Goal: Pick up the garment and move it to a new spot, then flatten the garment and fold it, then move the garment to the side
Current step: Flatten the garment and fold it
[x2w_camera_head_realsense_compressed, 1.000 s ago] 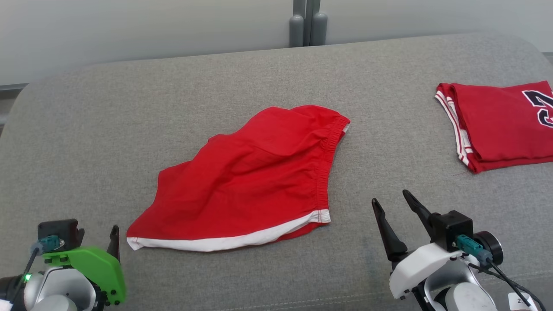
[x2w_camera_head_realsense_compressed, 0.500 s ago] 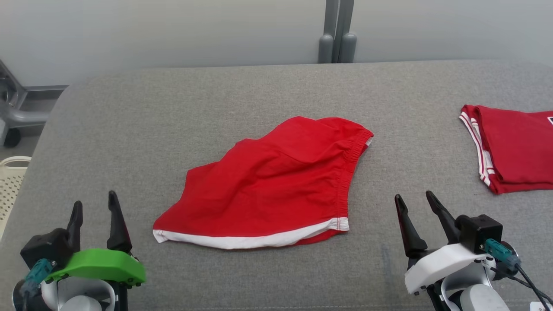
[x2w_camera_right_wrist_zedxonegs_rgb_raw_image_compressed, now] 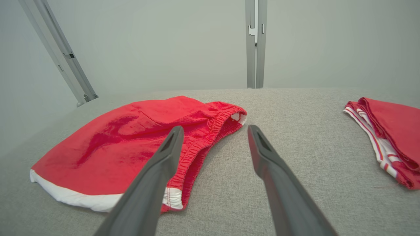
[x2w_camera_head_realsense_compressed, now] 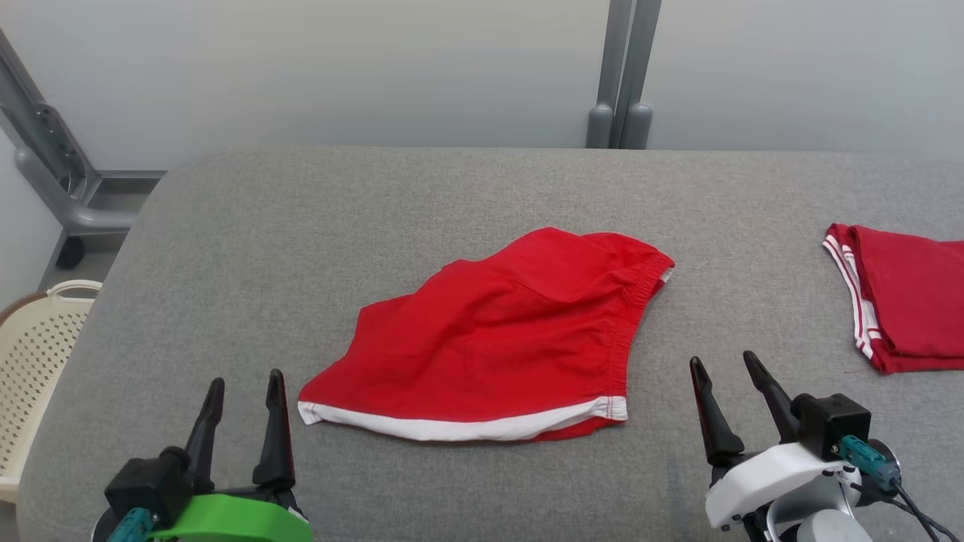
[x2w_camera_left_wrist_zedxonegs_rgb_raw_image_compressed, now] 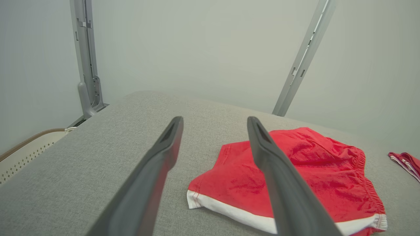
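- Head: the shorts (x2w_camera_head_realsense_compressed: pixel 497 346) lie rumpled mid-cushion (x2w_camera_head_realsense_compressed: pixel 339 218), white hem toward me. My left gripper (x2w_camera_head_realsense_compressed: pixel 246 379) is near the hem's left corner, and my right gripper (x2w_camera_head_realsense_compressed: pixel 721 359) is near its right corner. Both are spread, empty and clear of the cloth. A folded jersey (x2w_camera_head_realsense_compressed: pixel 904 301) lies far right.
- Left wrist: the shorts lie ahead and right of my spread fingers.
- Right wrist: fingers spread, shorts left, jersey right.
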`<state>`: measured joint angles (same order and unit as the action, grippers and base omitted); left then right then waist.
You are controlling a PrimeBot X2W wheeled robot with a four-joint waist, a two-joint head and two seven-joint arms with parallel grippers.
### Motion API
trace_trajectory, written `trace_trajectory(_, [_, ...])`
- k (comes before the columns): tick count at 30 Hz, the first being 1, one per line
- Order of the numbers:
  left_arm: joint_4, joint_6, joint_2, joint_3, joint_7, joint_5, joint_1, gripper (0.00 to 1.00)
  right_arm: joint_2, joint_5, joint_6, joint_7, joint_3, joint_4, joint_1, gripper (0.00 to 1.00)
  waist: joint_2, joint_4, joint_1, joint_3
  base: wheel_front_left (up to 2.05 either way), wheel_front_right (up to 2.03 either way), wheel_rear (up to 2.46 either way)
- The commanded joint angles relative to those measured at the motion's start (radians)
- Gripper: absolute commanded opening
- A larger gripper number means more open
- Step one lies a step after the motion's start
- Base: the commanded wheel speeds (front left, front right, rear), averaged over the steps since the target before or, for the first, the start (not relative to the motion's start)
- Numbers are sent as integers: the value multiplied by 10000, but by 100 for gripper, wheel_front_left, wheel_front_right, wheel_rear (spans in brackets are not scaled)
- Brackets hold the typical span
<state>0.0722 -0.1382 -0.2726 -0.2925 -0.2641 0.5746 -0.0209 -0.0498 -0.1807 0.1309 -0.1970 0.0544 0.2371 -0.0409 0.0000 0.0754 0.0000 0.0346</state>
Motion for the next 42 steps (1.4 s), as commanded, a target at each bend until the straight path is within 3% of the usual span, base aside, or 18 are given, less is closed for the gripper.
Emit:
trace_trajectory(1, [57,280,73,72,-1,-114,-226,100,-18,44,-5,-90,15,94,177,100,0,34,0,109,0,0,0])
trace_trajectory(7, [215,688,172,179,-1,-445,-697,100,-16,165,-5,-125,-4,227,379,100,0,-11,0,256,0,0,0])
trace_trajectory(17, [961,594,-3,203,33,-555,-1419,100,-15,895,-5,175,143,456,807,100,0,-222,0,391,0,0,0])
trace_trajectory(35, [1138,633,117,172,10,-440,-1010,100,-16,842,-5,435,333,262,596,100,0,-333,0,149,0,0,0])
trace_trajectory(42, [1792,780,-199,-63,791,-480,-548,100,-12,779,-5,821,711,56,452,100,0,-225,0,-23,0,0,0])
